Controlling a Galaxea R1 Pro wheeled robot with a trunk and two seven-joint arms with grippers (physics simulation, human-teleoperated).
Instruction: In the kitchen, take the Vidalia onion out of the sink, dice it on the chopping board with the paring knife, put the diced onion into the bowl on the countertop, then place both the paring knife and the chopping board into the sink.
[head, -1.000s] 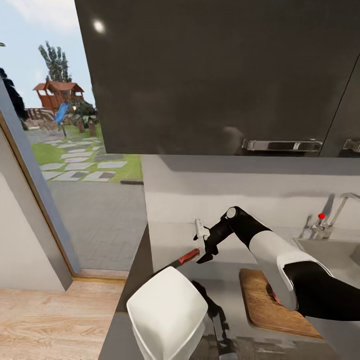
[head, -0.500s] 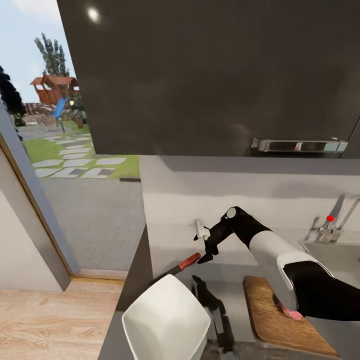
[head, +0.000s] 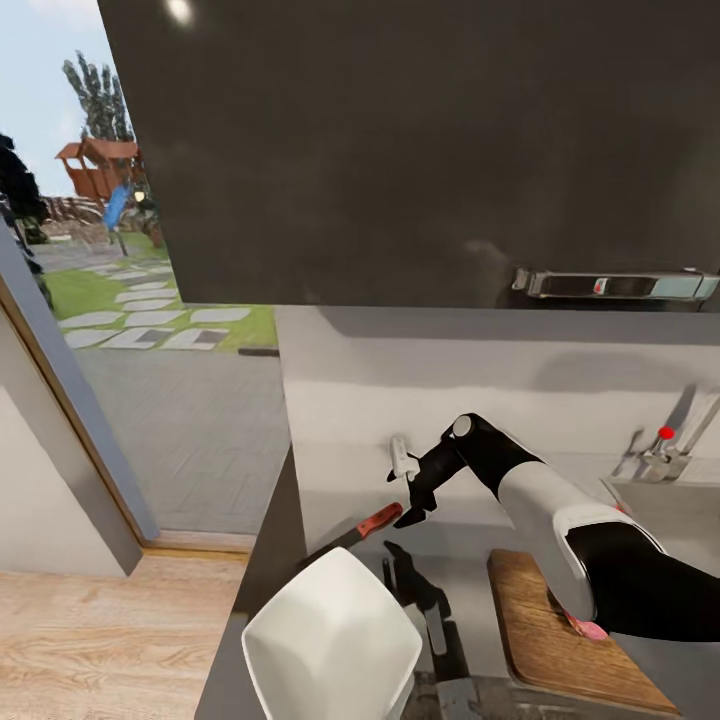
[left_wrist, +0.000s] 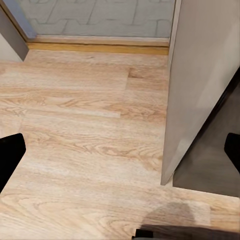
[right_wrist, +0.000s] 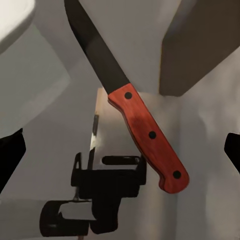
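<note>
The paring knife (head: 372, 521) lies on the grey countertop (head: 460, 570) with its reddish handle (right_wrist: 150, 136) towards the wall and its dark blade (right_wrist: 97, 52) running past the white bowl (head: 335, 637). My right gripper (head: 408, 489) hovers open just above the handle, touching nothing; its fingertips (right_wrist: 10, 155) stand wide apart on either side of the knife. The chopping board (head: 545, 625) lies right of the bowl, partly behind my right forearm, with a small pinkish thing (head: 587, 629) on it. The sink (head: 690, 515) and its tap (head: 668, 448) are at the far right. My left gripper (left_wrist: 120, 155) hangs open over the wooden floor.
A dark wall cabinet (head: 420, 150) hangs over the countertop. The counter ends at its left edge (head: 270, 560), beside a glass door onto a garden. In the left wrist view, a grey cabinet side panel (left_wrist: 200, 85) stands on the wooden floor (left_wrist: 80, 130).
The camera has shifted, so the tap, cabinet handle and board sit further right in the picture. My right gripper stays open above the knife.
</note>
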